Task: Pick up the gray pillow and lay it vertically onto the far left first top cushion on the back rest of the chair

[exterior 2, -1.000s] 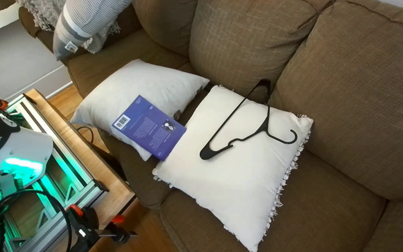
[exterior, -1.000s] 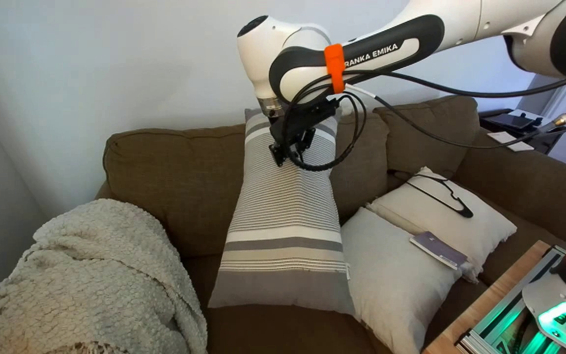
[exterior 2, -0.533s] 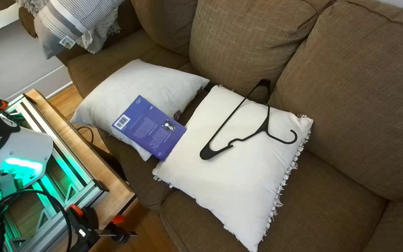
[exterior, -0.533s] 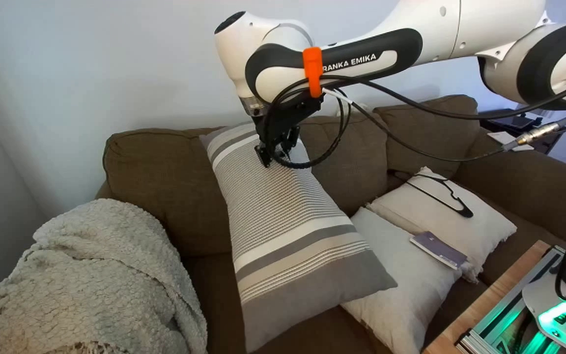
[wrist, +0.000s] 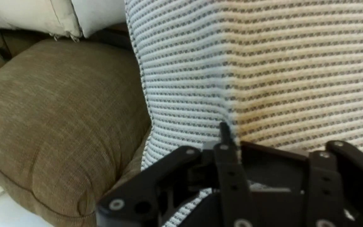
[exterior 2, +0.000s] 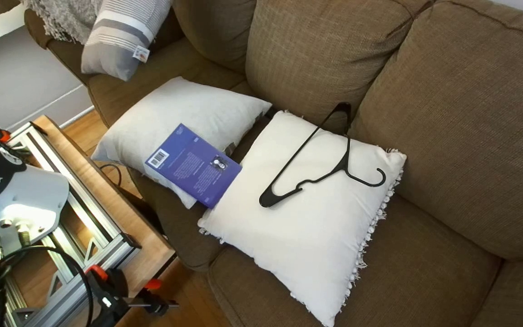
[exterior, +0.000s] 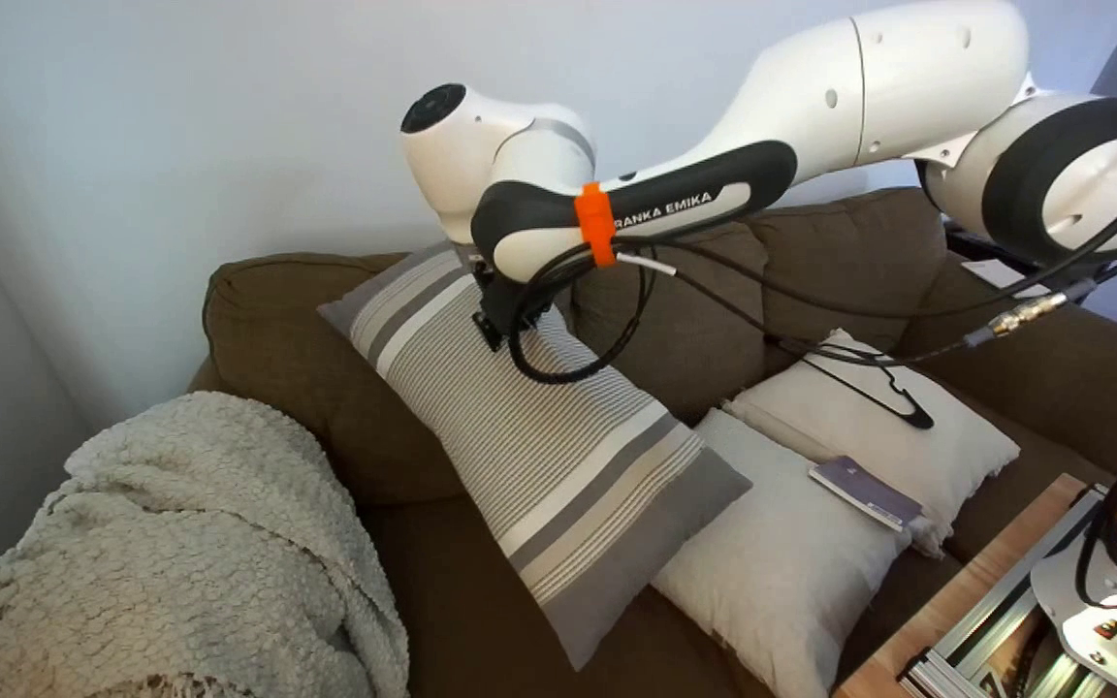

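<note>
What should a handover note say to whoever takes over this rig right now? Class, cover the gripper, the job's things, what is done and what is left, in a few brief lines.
Gripper: shut on a fold of the gray pillow.
Things: in an exterior view the pillow slants before the back rest, its upper end overlapping the wide leftmost cushion; whether it touches that cushion or the seat is unclear.
Done: pillow grasped.
Left, most likely: lay it on that cushion, then release.
</note>
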Tool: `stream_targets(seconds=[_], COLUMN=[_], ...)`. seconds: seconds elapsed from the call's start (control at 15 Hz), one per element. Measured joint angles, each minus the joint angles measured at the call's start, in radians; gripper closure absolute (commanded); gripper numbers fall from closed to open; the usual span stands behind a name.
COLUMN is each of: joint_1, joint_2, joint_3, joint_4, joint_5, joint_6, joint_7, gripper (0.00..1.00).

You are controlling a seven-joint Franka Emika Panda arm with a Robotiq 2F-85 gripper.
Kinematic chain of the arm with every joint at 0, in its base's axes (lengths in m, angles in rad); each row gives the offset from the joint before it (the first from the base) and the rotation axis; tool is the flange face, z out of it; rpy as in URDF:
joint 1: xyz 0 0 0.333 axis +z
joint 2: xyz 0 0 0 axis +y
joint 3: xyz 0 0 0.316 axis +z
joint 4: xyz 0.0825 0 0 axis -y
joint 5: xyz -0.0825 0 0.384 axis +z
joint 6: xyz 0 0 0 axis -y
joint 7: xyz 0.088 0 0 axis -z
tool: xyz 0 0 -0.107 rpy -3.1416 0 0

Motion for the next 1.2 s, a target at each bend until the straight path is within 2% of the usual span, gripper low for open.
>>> stream_targets(seconds=[0.27, 0.47, 0.73, 1.0, 1.2], joint_1=[0.094, 0.108, 0.091, 0.036, 0.002], joint_2=[0.094, 0.136, 0.229, 0.352, 0.41], joint_3=[-0.132, -0.178, -0.262, -0.263, -0.225], joint_4=[0.137, 0.244, 0.344, 0.392, 0.425], joint_5=[-0.028, -0.035, -0.049, 0.005, 0.059], joint_6=[0.062, 0.065, 0.098, 0.111, 0.136], joint_7=[0.077, 0.153, 0.231, 0.148, 0.07], gripper=[1.0, 1.0, 1.0, 1.0, 1.0])
